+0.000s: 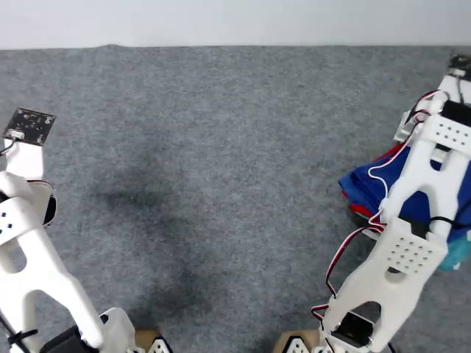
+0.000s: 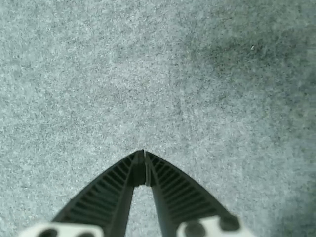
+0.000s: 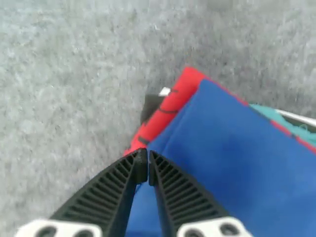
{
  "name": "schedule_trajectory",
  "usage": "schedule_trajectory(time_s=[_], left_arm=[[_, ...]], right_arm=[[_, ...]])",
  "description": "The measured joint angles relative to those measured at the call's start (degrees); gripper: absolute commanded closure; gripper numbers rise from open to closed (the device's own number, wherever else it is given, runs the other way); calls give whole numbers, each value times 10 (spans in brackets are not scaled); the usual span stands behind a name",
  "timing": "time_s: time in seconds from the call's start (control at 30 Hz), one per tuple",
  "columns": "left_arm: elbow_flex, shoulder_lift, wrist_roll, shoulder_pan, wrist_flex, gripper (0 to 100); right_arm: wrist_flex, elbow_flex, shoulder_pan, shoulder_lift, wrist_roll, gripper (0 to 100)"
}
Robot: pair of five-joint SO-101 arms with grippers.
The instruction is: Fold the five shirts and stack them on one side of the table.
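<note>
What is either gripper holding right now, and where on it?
Nothing visibly held. The left gripper is shut over the table; the right gripper is shut at the edge of the blue shirt, no cloth seen between its jaws.

A grey, felt-like counter (image 1: 221, 147) fills most of the high view, its surface speckled and flat. A pale wall (image 1: 221, 22) runs as a band along the top edge. A soft dark shadow (image 1: 136, 198) lies left of centre. Two small tan patches (image 1: 145, 336) sit at the bottom edge.
</note>
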Motion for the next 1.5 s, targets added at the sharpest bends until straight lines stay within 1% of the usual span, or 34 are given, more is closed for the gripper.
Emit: schedule_trajectory(time_s=[0.1, 0.23, 0.33, 0.43, 0.53, 0.63, 0.73, 0.8, 0.93, 1.1, 1.23, 1.37, 1.43, 1.5], left_arm=[[0, 0, 0, 0, 0, 994], [0, 0, 0, 0, 0, 994], [0, 0, 0, 0, 0, 994], [0, 0, 0, 0, 0, 994], [0, 0, 0, 0, 2, 994], [0, 0, 0, 0, 14, 994], [0, 0, 0, 0, 18, 994], [0, 0, 5, 0, 18, 994], [-8, 0, 42, 0, 20, 994], [-41, -34, 62, 14, 59, 994], [-42, -113, 64, 47, 73, 994], [-16, -209, 72, 99, 74, 993], [13, -253, 101, 126, 74, 992], [47, -290, 145, 144, 74, 993]], right_arm=[[-28, 0, 0, 16, 4, 990], [-113, 0, 0, 89, 4, 990], [-156, -15, 0, 106, 5, 990], [-177, -62, -1, 107, 5, 990], [-176, -98, 2, 107, 5, 990], [-139, -134, 6, 107, 5, 990], [-73, -173, 6, 107, 5, 990], [-16, -202, 6, 107, 5, 990], [111, -265, -10, 107, 5, 990], [251, -365, -33, 107, 5, 990], [264, -415, -39, 86, 6, 991], [265, -399, -42, 22, 6, 991], [265, -357, -43, -33, 7, 991], [265, -291, -45, -95, 9, 991]])
